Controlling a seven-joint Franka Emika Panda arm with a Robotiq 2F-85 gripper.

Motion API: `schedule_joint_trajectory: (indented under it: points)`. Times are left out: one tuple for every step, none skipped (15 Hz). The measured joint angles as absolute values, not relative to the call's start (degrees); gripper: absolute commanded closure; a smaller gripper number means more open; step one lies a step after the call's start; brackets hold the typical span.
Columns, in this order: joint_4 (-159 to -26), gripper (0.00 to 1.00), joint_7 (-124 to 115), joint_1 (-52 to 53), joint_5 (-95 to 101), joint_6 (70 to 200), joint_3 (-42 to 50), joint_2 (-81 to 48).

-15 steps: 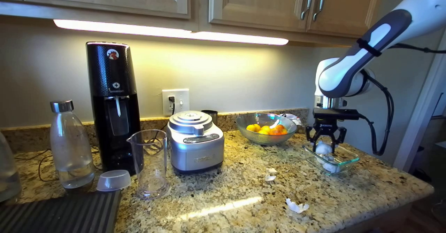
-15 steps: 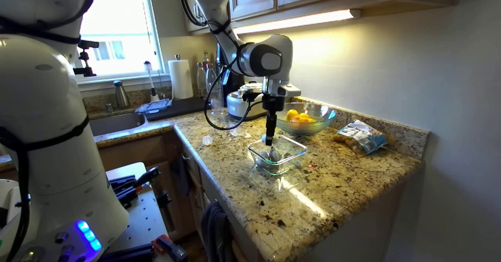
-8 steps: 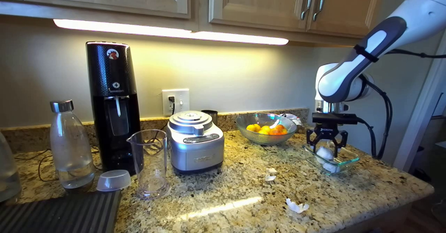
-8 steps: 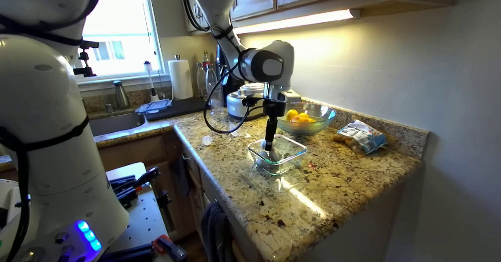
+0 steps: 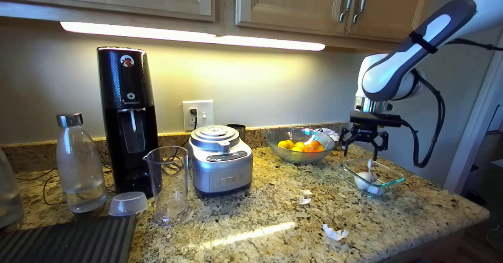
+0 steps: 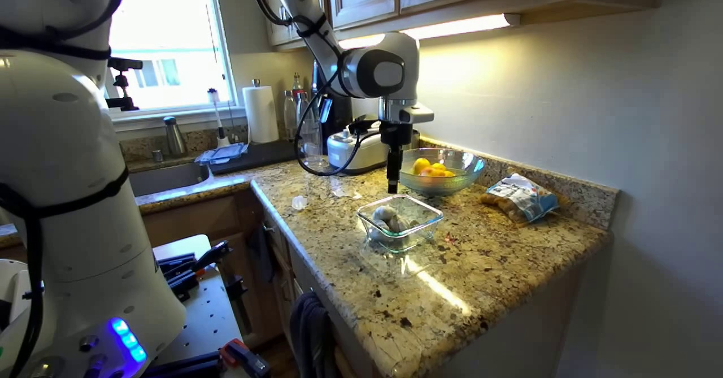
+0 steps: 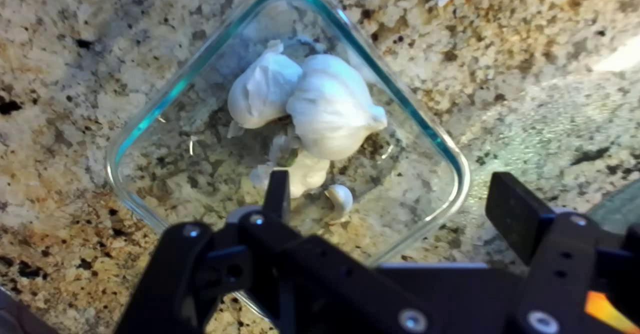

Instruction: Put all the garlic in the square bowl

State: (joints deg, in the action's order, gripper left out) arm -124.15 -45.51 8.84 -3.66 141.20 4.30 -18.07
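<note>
Above the bowl (image 5: 389, 182), the end effector (image 5: 360, 157) hung touching nothing, its jaws spread wide with no object between them. The garlic (image 5: 365, 180) that showed lay inside the bowl. From that, the step in hand seemed to be the close of the job: garlic set down, retreat to follow.

Relative to the bowl, the end effector stood higher than the rim and off centre; in the wrist view one jaw showed across the bowl's inside and the other outside its rim. Lower down, well within the bowl, two bulbs (image 7: 334, 108) lay side by side, with a smaller lump (image 7: 307, 171) close by and a loose clove (image 7: 342, 197) beside the lump. In both exterior views a clear gap parted all of it from the jaws.

Outside the bowl, the white scraps (image 5: 334, 234) on the table (image 5: 275, 200) looked like bare skin, though the smallest were hard to judge. If skin they were, nothing was left to fetch, and the next move called for a straight rise from the bowl, jaws clear of its rim, then a swing away from the fruit bowl (image 5: 289, 155) near it. Any scrap that proved a clove would need one more pick.
</note>
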Motion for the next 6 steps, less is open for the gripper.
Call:
schedule_joint_trajectory:
  points:
    - [-124.5,0.0,-45.5,8.9,-3.7,141.5,3.8,-16.8]
    - [-124.7,0.0,-45.4,8.9,-3.7,141.5,3.2,-15.6]
    - [-124.8,0.0,-45.3,9.0,-3.7,141.5,2.4,-14.6]
    - [-124.8,0.0,-45.2,9.0,-3.7,141.2,1.6,-13.8]
    - [-124.8,0.0,-45.1,9.1,-3.5,140.6,0.8,-13.2]
    - [-124.8,0.0,-45.0,9.2,-3.3,139.6,0.1,-12.8]
